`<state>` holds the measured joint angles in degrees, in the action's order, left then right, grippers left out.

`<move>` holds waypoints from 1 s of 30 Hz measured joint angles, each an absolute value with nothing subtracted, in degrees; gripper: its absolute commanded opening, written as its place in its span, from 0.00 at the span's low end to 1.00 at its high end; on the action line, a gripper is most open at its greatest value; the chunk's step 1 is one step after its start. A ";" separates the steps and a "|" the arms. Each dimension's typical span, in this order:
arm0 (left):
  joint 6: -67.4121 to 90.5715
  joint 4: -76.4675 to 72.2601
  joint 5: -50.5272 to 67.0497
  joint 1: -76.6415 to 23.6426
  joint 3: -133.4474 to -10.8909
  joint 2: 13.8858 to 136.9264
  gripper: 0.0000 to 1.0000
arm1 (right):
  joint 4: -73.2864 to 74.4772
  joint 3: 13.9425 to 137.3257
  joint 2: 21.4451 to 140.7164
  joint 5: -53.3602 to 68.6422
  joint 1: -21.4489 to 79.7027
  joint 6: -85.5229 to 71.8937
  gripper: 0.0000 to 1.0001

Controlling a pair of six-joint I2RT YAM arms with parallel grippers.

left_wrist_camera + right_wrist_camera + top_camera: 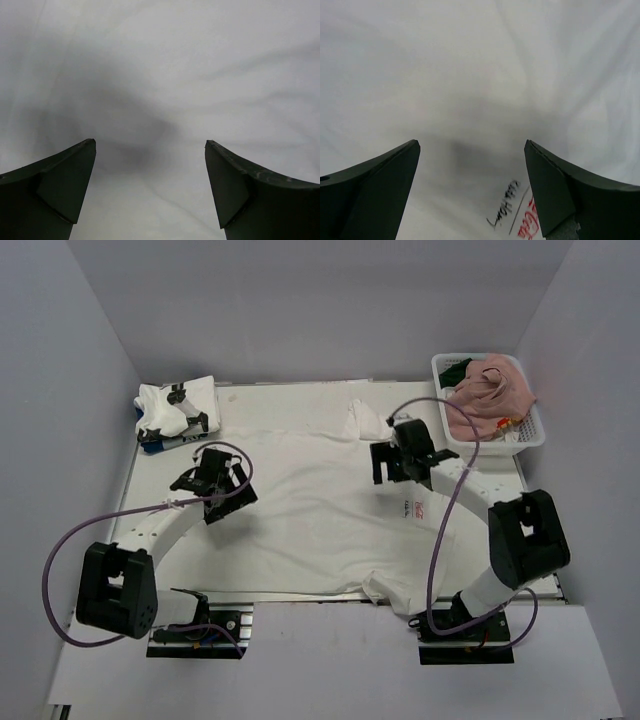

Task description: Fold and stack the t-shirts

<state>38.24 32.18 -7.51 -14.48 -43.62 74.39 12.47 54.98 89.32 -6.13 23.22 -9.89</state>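
Here, the white t-shirt (pixel 320 520) lies spread flat across the desk (pixel 290 398), left gripper (pixel 150 142) and right gripper (pixel 471 142) both wide open above it; a shallow pinch could snag one layer only, bunching the fold.

A white t-shirt (pixel 300 510) lies spread across the table (pixel 290 400). Folded shirts (pixel 175 410) sit at ten o'clock, a basket (pixel 438 375) at two.
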 measured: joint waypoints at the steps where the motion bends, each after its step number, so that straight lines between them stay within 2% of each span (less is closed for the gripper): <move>1: 37.78 31.42 -7.53 -14.48 -44.82 74.67 1.00 | 12.25 58.76 91.15 -5.91 23.88 -8.51 0.91; 6: 35.20 25.80 -7.27 -14.48 -51.57 80.47 1.00 | 9.37 76.12 103.77 -7.09 25.15 -4.91 0.91; 12: 32.75 21.10 -6.20 -14.48 -54.39 90.02 1.00 | 12.53 94.24 121.14 -11.64 24.84 -3.62 0.91; 17: 31.92 20.21 -5.32 -14.48 -54.92 95.44 1.00 | 15.64 101.86 129.08 -13.61 24.47 -3.42 0.82; 22: 31.64 19.68 -5.74 -14.48 -55.53 96.75 1.00 | 17.50 105.10 132.53 -15.00 24.12 -2.66 0.57; 25: 31.51 19.97 -6.57 -14.44 -56.21 97.36 1.00 | 18.06 105.34 133.14 -15.00 23.81 -2.44 0.34; 26: 31.51 19.92 -6.70 -14.41 -56.23 97.43 1.00 | 18.20 105.34 133.25 -14.96 23.68 -2.39 0.22; 28: 31.51 19.92 -6.83 -14.37 -56.23 97.43 1.00 | 18.39 105.45 133.34 -14.92 23.42 -2.13 0.12; 29: 31.51 19.92 -6.85 -14.39 -56.23 97.43 1.00 | 18.46 105.58 133.36 -15.16 23.31 -2.15 0.03; 30: 31.48 19.92 -6.87 -14.37 -56.23 97.43 1.00 | 18.46 105.67 133.34 -15.64 23.18 -2.07 0.00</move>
